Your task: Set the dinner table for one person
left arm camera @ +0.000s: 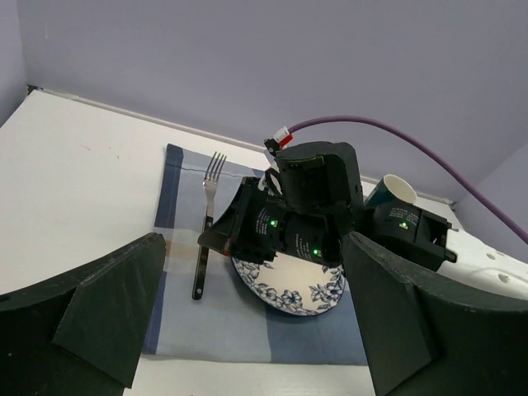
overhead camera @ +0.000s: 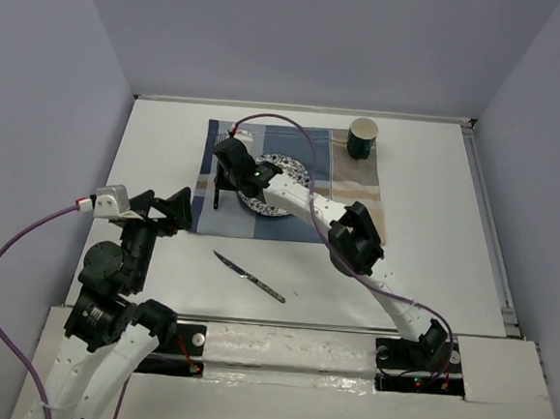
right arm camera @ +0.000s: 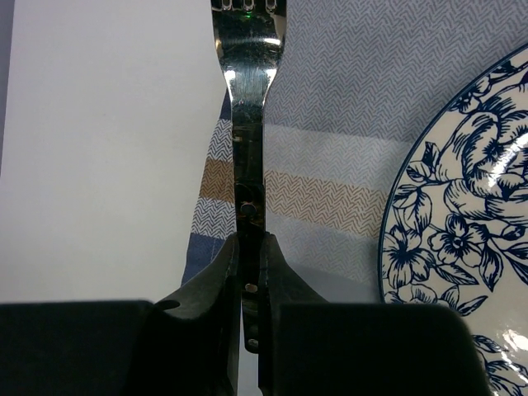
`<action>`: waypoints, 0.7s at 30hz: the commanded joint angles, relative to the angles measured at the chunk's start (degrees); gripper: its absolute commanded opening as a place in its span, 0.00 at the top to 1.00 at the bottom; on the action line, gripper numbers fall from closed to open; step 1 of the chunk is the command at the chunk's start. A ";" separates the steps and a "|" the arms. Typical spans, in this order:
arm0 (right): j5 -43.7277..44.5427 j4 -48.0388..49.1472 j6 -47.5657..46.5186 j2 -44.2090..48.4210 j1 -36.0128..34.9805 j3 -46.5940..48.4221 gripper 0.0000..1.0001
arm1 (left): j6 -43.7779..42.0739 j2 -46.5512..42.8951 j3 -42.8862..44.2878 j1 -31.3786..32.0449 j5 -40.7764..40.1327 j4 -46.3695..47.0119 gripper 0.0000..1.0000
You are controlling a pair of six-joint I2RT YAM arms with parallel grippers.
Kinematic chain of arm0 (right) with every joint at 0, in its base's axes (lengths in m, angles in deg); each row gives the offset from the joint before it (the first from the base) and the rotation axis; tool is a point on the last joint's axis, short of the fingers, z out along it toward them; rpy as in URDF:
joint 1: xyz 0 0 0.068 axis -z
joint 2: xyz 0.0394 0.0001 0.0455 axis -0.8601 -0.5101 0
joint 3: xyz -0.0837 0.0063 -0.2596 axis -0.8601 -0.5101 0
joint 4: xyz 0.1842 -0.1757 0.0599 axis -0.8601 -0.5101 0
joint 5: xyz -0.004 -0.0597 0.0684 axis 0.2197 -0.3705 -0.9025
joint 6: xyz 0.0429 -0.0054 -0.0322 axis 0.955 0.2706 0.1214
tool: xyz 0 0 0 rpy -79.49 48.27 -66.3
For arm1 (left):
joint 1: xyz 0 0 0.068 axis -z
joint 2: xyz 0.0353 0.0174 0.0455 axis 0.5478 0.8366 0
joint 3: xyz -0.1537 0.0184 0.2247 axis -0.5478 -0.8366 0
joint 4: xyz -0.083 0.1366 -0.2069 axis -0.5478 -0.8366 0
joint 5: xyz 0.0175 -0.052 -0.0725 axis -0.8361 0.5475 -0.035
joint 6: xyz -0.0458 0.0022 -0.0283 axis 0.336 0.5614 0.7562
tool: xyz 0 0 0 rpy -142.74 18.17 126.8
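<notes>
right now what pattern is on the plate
Blue flowers on white; the plate shows best from right wrist.

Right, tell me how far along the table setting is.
Done: the cloth is spread on the table, the plate is on it, the cup at its far right corner. In hand: the right gripper is shut on the fork, at the cloth's left edge beside the plate. To do: the knife lies on bare table; the left gripper is open, empty.
</notes>
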 commanded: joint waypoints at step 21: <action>-5.09 2.20 3.06 -5.51 2.52 3.87 0.62 | -0.45 0.33 1.30 0.60 1.17 2.96 0.01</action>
